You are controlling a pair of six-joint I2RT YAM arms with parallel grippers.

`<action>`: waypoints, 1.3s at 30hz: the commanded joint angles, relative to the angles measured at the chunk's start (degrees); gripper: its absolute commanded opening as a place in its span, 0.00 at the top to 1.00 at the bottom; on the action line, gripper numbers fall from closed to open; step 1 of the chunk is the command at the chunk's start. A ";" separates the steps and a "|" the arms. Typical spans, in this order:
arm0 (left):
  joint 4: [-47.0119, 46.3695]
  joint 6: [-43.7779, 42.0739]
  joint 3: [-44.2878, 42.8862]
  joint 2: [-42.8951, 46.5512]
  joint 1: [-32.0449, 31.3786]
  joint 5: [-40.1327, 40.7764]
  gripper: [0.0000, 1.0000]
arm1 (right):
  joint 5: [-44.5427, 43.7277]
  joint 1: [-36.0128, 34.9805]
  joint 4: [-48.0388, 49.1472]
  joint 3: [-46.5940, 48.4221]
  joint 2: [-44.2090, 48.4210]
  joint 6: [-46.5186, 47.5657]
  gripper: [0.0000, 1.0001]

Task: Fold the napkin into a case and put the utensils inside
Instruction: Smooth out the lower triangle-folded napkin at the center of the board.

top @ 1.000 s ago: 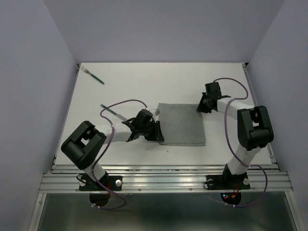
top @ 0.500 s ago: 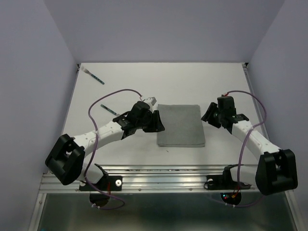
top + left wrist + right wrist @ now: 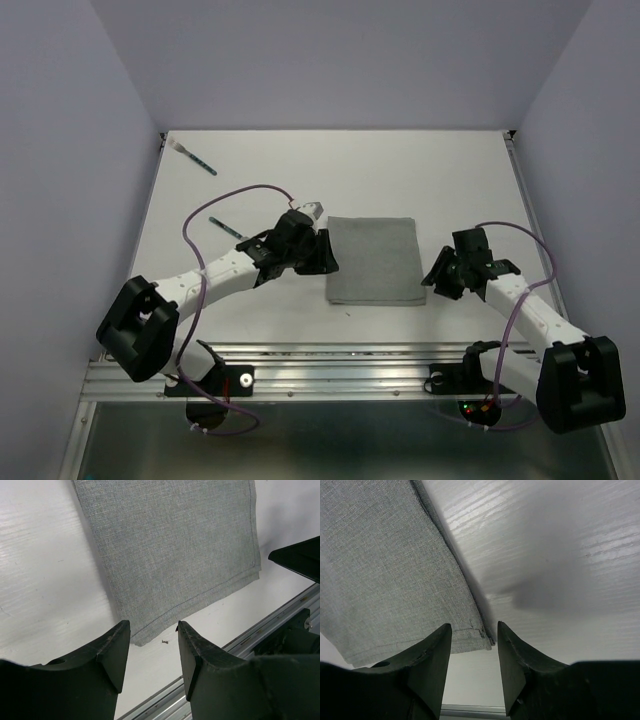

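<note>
- White table (image 3: pixel 480 170): carries everything listed below.
- Napkin (image 3: pixel 375 260): plain grey rectangle, flat at mid-table between the two arms. In the left wrist view (image 3: pixel 170 545) its near edge looks doubled, one layer on another. No utensil on it or in it.
- Left gripper (image 3: pixel 322 255): beside the napkin's left edge. Jaws parted and empty. Wrist view (image 3: pixel 154 630) shows the near-left cloth corner through the gap.
- Right gripper (image 3: pixel 435 280): by the napkin's near-right corner. Jaws parted, nothing held. That corner sits between the fingers in its wrist view (image 3: pixel 474 630).
- Utensil one (image 3: pixel 228 229): teal handle, on the table left of the left gripper, clear of the napkin.
- Utensil two (image 3: pixel 193 157): far-left corner, well apart from the napkin.
</note>
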State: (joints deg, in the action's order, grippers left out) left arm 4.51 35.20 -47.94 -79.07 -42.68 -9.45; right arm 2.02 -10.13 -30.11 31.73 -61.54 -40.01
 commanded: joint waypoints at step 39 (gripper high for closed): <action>-2.23 -1.63 -2.15 -2.14 -0.04 -1.45 0.47 | 3.43 -2.97 2.07 4.13 -4.56 2.39 0.99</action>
State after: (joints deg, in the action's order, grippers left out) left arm 4.01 34.72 -47.99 -81.69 -42.68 -10.50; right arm 5.80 -12.25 -28.25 32.86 -67.59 -37.91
